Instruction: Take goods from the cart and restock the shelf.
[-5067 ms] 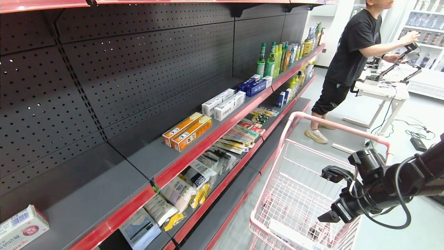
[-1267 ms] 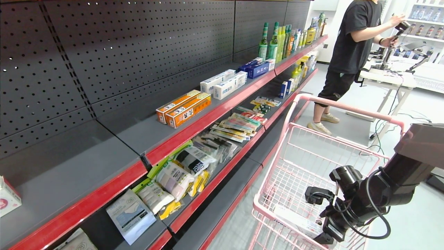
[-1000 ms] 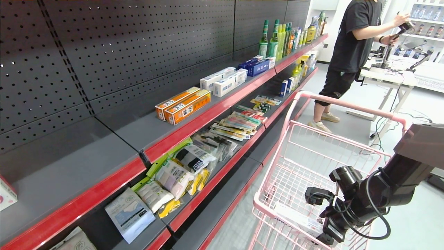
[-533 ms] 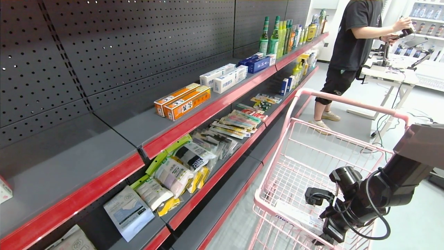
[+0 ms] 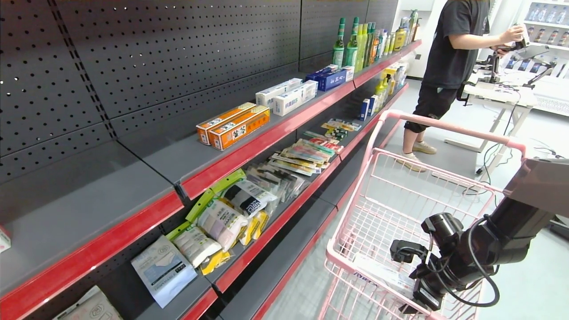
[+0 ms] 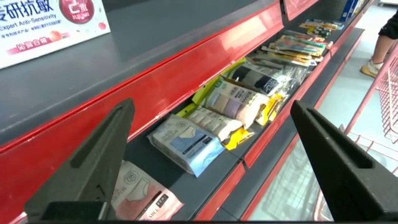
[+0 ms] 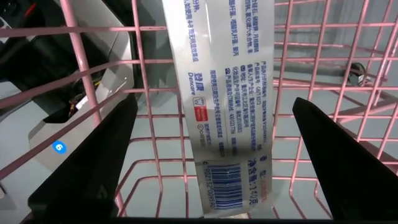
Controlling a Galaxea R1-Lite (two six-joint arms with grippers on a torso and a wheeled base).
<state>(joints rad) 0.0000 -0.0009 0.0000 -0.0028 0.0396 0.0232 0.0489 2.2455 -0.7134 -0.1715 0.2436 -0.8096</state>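
Note:
A long white toothpaste box (image 7: 229,93) lies flat on the wire floor of the pink cart (image 5: 444,129); it also shows at the cart's near corner as the white box (image 5: 378,274). My right gripper (image 7: 214,102) hangs open just above it, one finger on each side of the box, not touching it. In the head view the right gripper (image 5: 418,298) sits low inside the cart. My left gripper (image 6: 211,106) is open and holds nothing, in front of the red shelf edge (image 6: 186,59). A white and pink box (image 6: 50,25) stands on that shelf.
The grey upper shelf (image 5: 89,200) has bare room at its left; orange boxes (image 5: 233,126), white boxes (image 5: 289,95) and bottles (image 5: 355,42) stand farther along. Soft packets (image 5: 222,222) fill the lower shelf. A person (image 5: 449,58) stands beyond the cart.
The head camera has tilted and drifted. My right gripper has gone down from above the cart rim into the cart, and has stayed low there over the last second.

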